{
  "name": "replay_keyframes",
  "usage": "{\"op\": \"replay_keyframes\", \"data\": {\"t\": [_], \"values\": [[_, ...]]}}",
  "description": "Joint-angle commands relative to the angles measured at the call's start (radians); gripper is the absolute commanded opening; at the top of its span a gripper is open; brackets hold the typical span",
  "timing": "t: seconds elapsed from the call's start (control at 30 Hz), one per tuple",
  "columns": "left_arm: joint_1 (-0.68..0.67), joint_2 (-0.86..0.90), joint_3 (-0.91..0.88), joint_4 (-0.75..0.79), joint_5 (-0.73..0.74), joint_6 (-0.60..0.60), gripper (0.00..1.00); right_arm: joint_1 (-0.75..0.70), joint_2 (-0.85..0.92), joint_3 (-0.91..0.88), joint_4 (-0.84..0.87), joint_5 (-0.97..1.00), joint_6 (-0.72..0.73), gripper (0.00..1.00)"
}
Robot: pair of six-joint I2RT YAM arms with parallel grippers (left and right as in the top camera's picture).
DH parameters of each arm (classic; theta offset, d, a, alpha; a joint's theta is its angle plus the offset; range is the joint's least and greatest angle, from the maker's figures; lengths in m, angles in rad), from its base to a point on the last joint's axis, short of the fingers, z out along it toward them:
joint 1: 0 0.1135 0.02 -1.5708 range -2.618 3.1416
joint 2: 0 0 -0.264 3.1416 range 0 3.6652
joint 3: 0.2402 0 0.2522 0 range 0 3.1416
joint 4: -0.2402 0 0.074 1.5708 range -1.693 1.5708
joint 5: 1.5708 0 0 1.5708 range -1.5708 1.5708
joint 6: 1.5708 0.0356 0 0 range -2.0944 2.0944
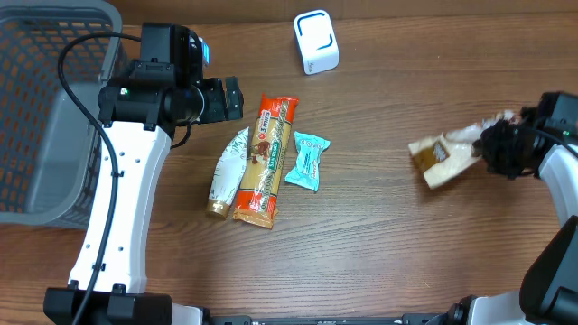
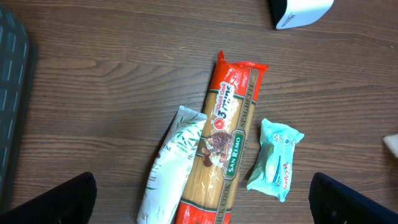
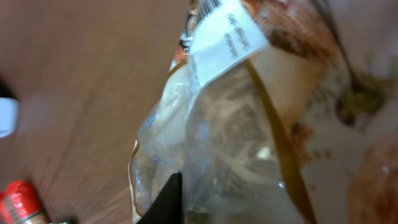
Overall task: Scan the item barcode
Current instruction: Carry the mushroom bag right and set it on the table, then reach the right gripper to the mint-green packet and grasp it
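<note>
The right gripper (image 1: 489, 149) meets one end of a clear plastic bag of beige-brown food (image 1: 441, 159) at the right of the brown wooden table (image 1: 388, 253) — whether its jaws pinch the film cannot be told. The left gripper (image 1: 233, 97), spread wide and empty, hangs near a long orange-red spaghetti packet (image 1: 266, 161) — well apart from the white, blue-trimmed scanner (image 1: 316, 41).

left hand (image 1: 228, 97) wide open, pointing right | right hand (image 1: 489, 150) pinching bag (image 1: 441, 155), reaching left
</note>
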Motion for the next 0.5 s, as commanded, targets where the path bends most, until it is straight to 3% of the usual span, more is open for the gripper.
{"op": "replay_keyframes", "data": {"t": [0.0,0.1,0.2,0.33,0.47], "values": [[-0.002,-0.013,0.018,0.0,-0.003,0.016,1.0,-0.003,-0.007,-0.026,0.006,0.072,0.002,0.41],[-0.002,-0.013,0.018,0.0,-0.003,0.016,1.0,-0.003,-0.008,-0.016,-0.016,0.076,-0.052,0.71],[-0.002,-0.013,0.018,0.0,-0.003,0.016,1.0,-0.003,-0.008,0.045,-0.087,0.06,-0.112,0.83],[-0.002,-0.013,0.018,0.0,-0.003,0.016,1.0,0.011,-0.008,0.213,-0.254,-0.028,-0.216,0.93],[-0.002,-0.013,0.018,0.0,-0.003,0.016,1.0,0.089,-0.008,0.356,-0.373,-0.118,-0.262,0.93]]}}
